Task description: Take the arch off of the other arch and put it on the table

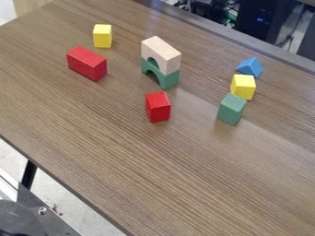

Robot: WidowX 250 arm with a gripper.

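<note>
Pale arch sits on top of the green arch, above the centre of the frame, its lift not yet done. How the gripper's jaws stand, I cannot tell.

Across the table, the broadest worry is the setting down: if the pale arch is let go while tilted or too high, its two narrow feet could land unevenly and it could topple. The long red block, at the upper left, would be struck only by a wide swing that way. The green arch is the likeliest casualty. A grip closed too low could catch both arches and carry them up together, and one closed off-centre could twist the upper piece and drag the lower over.

The short red block, just below the pair, could be knocked by a low approach or a placement too near. Right of centre, the green block, the yellow block and the small blue prism form a close row; one careless nudge there could shift several.
</note>
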